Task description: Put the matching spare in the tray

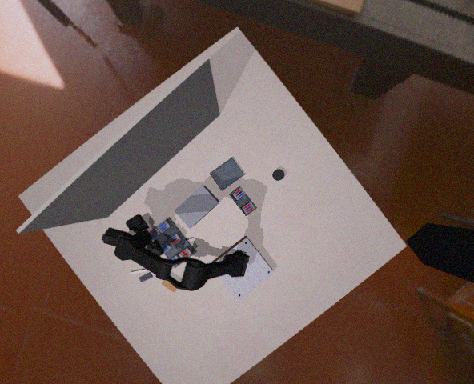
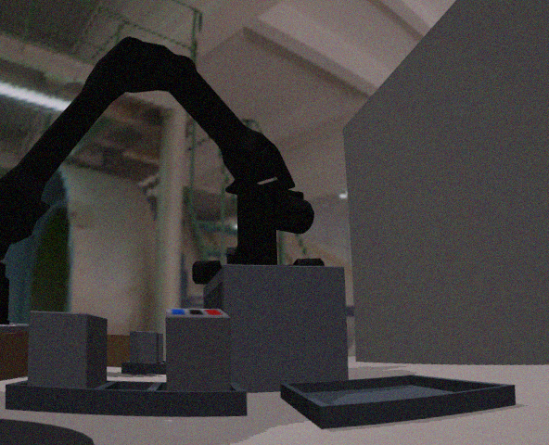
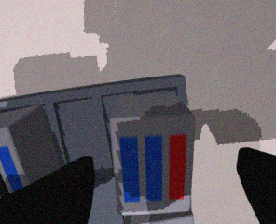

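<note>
My gripper (image 1: 148, 236) (image 3: 168, 163) is open over the spares rack (image 3: 82, 131) (image 1: 180, 232). In the wrist view, a grey spare (image 3: 154, 168) with blue, blue and red bars stands in an end slot between the spread fingers, with gaps on both sides. A neighbouring spare (image 3: 9, 159) with blue and black bars is left of the left finger. The tray (image 1: 227, 172) (image 2: 409, 407) is empty. In the exterior view the fingertips are hidden behind a large grey box (image 2: 289, 330) (image 1: 196, 206). I cannot tell which unit is mounted, and no printed back code is readable.
A second rack (image 1: 243, 201) (image 2: 126, 402) holds two grey units beside the tray. A tall grey panel (image 1: 146, 153) (image 2: 456, 215) stands along one side. A dark disc (image 1: 278, 174) lies beyond the tray. A tan block (image 1: 169, 286) lies near the arm.
</note>
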